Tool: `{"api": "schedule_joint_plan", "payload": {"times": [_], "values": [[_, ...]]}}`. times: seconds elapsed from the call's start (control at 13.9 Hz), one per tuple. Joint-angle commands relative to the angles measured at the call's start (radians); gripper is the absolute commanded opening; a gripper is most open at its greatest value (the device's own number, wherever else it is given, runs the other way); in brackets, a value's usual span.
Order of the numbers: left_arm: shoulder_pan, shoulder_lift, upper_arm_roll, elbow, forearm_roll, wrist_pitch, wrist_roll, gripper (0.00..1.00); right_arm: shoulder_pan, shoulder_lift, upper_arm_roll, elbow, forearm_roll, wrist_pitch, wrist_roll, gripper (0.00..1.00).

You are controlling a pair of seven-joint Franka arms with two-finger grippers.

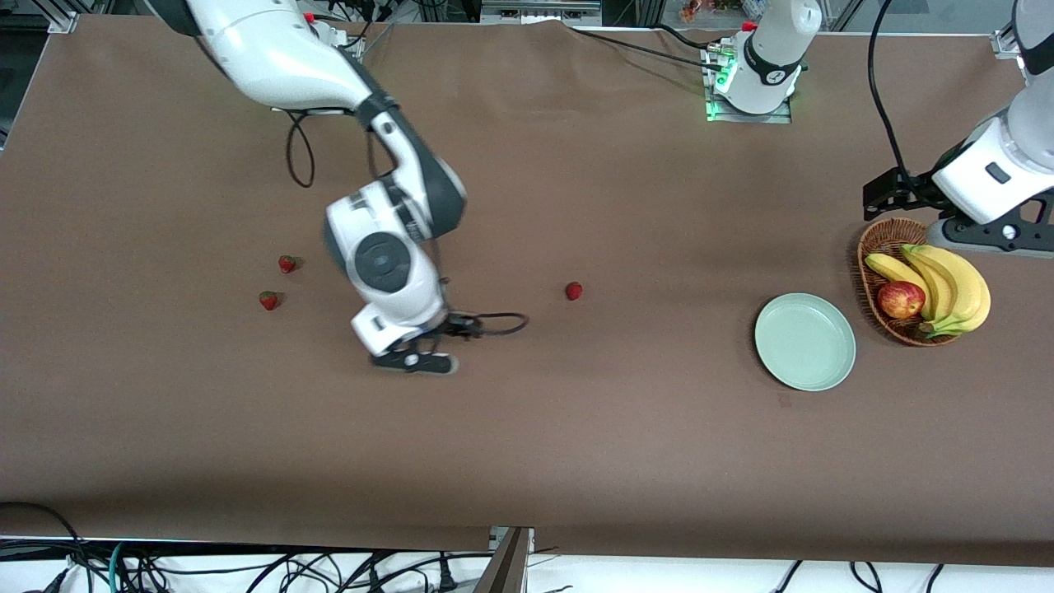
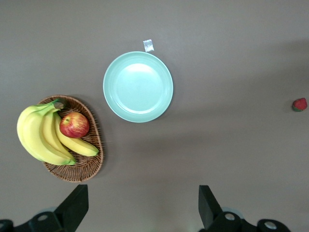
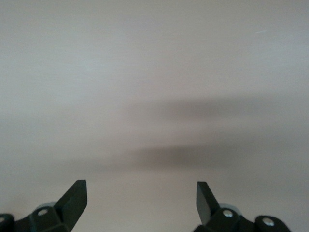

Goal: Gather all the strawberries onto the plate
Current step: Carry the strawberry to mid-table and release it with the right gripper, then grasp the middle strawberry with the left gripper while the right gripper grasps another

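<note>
Three strawberries lie on the brown table. Two of them point(image 1: 286, 263) point(image 1: 268, 300) sit close together toward the right arm's end, and a third strawberry point(image 1: 574, 290) point(image 2: 299, 104) lies alone near the middle. The pale mint-green plate point(image 1: 805, 341) point(image 2: 138, 87) has nothing on it and sits beside the basket. My right gripper point(image 1: 416, 362) point(image 3: 141, 195) is open over bare table between the pair and the lone berry, holding nothing. High over the table by the basket, my left gripper point(image 1: 988, 237) point(image 2: 141, 205) is moving, also open with nothing in it.
A brown wicker basket point(image 1: 874, 247) point(image 2: 77, 171) with bananas point(image 1: 947, 284) and a red-yellow apple point(image 1: 900, 299) stands toward the left arm's end. A small scrap of tape point(image 2: 148, 45) lies by the plate's rim. Cables hang past the table's near edge.
</note>
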Motion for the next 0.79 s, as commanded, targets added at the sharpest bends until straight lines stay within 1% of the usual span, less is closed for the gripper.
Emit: {"api": "schedule_joint_plan", "payload": {"times": [0.0, 0.14, 0.29, 0.5, 0.65, 0.72], "values": [[-0.018, 0.088, -0.002, 0.030, -0.003, -0.020, 0.014, 1.00, -0.119, -0.027, 0.014, -0.031, -0.014, -0.127, -0.222, 1.00], [-0.073, 0.114, -0.022, 0.016, -0.004, -0.020, -0.015, 1.00, -0.220, -0.027, 0.014, -0.035, -0.020, -0.225, -0.360, 1.00], [-0.138, 0.169, -0.034, 0.009, -0.033, 0.006, -0.145, 1.00, -0.309, -0.030, 0.004, -0.064, -0.015, -0.236, -0.450, 1.00], [-0.167, 0.282, -0.048, -0.007, -0.156, 0.156, -0.295, 1.00, -0.388, -0.032, 0.001, -0.135, -0.017, -0.208, -0.473, 1.00], [-0.248, 0.359, -0.051, -0.027, -0.158, 0.271, -0.419, 1.00, -0.393, -0.061, -0.009, -0.207, -0.020, -0.167, -0.473, 1.00], [-0.291, 0.393, -0.051, -0.030, -0.153, 0.330, -0.514, 1.00, -0.394, -0.088, -0.022, -0.272, -0.021, -0.123, -0.473, 1.00]]}}
